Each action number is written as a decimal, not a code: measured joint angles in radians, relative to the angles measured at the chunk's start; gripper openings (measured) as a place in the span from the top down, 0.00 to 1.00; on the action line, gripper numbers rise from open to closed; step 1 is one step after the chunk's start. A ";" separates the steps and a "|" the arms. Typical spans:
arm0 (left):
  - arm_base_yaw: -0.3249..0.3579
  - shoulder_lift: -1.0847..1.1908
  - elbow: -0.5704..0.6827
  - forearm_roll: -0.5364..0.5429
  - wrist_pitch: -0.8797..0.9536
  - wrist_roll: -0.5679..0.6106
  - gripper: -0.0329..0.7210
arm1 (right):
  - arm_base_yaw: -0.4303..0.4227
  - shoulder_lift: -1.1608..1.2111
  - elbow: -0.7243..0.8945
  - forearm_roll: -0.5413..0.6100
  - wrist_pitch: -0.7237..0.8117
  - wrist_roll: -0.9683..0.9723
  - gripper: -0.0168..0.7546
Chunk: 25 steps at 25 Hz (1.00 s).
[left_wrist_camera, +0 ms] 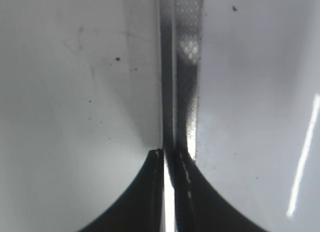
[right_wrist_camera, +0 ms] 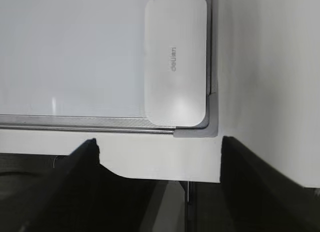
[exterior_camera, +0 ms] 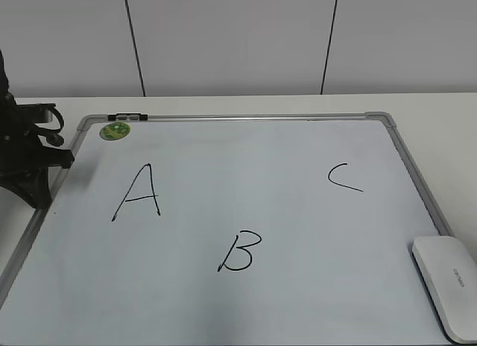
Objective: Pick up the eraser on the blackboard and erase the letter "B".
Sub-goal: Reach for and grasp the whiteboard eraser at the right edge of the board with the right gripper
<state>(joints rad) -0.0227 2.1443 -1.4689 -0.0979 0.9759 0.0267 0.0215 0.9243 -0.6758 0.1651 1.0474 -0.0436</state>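
The blackboard [exterior_camera: 298, 212] is a pale whiteboard with a silver frame, lying flat on the table. The letter "B" [exterior_camera: 240, 251] is drawn in black near its front middle. The white eraser [exterior_camera: 447, 282] lies on the board's front right corner. In the right wrist view the eraser [right_wrist_camera: 175, 59] lies ahead of my right gripper [right_wrist_camera: 159, 142], which is open, empty and short of the board's corner [right_wrist_camera: 75, 52]. My left gripper [exterior_camera: 39, 197] is at the board's left edge. In the left wrist view it [left_wrist_camera: 170, 154] is shut and empty over the frame [left_wrist_camera: 182, 67].
The letter "A" [exterior_camera: 138, 193] is at the left and "C" [exterior_camera: 344, 178] at the right. A round green sticker [exterior_camera: 115, 130] and a black clip [exterior_camera: 128, 118] sit at the far left corner. The white table [exterior_camera: 432, 104] meets a wall behind.
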 joint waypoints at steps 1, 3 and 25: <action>0.000 0.000 0.000 0.000 0.000 0.000 0.93 | 0.000 0.023 0.000 0.000 -0.002 0.000 0.26; 0.000 0.000 0.000 0.000 0.000 0.000 0.93 | 0.000 0.064 0.000 0.000 -0.003 0.000 0.26; 0.000 0.000 0.000 -0.002 0.000 0.000 0.93 | 0.186 0.504 -0.116 -0.114 -0.102 0.116 0.21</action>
<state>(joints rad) -0.0227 2.1443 -1.4689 -0.0995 0.9759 0.0267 0.2073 1.4279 -0.7922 0.0513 0.9458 0.0721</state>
